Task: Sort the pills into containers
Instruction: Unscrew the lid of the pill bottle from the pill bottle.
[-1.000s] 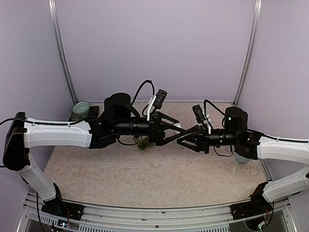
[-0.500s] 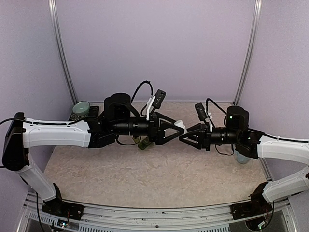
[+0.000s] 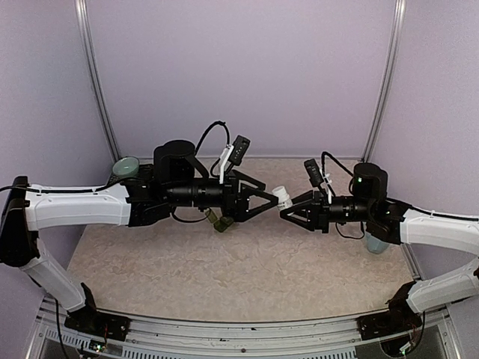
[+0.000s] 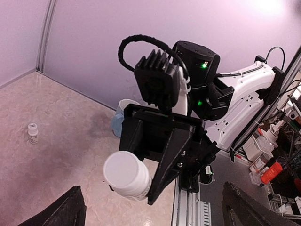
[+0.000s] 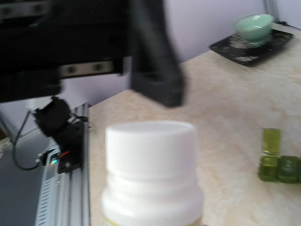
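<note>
A white pill bottle (image 3: 282,196) with its white cap on hangs above the table's middle, held in my right gripper (image 3: 289,206). In the left wrist view the right gripper's black fingers (image 4: 171,160) clamp the bottle (image 4: 127,175). It fills the right wrist view (image 5: 150,165), cap pointing away. My left gripper (image 3: 263,198) is open just left of the bottle, its fingers (image 4: 70,212) spread wide and not touching it. The containers (image 3: 221,221), a small green strip of joined compartments, lie on the table under the left gripper and show in the right wrist view (image 5: 278,165).
A pale green bowl (image 3: 126,166) sits on a dark tray (image 5: 244,47) at the back left. A pale blue mug (image 3: 374,244) stands under the right arm and shows in the left wrist view (image 4: 120,121). A small vial (image 4: 32,133) stands on the table.
My left gripper has drawn back to the left, away from the right gripper. The white bottle, partly hidden between the fingers before, now shows more fully in the right gripper.
</note>
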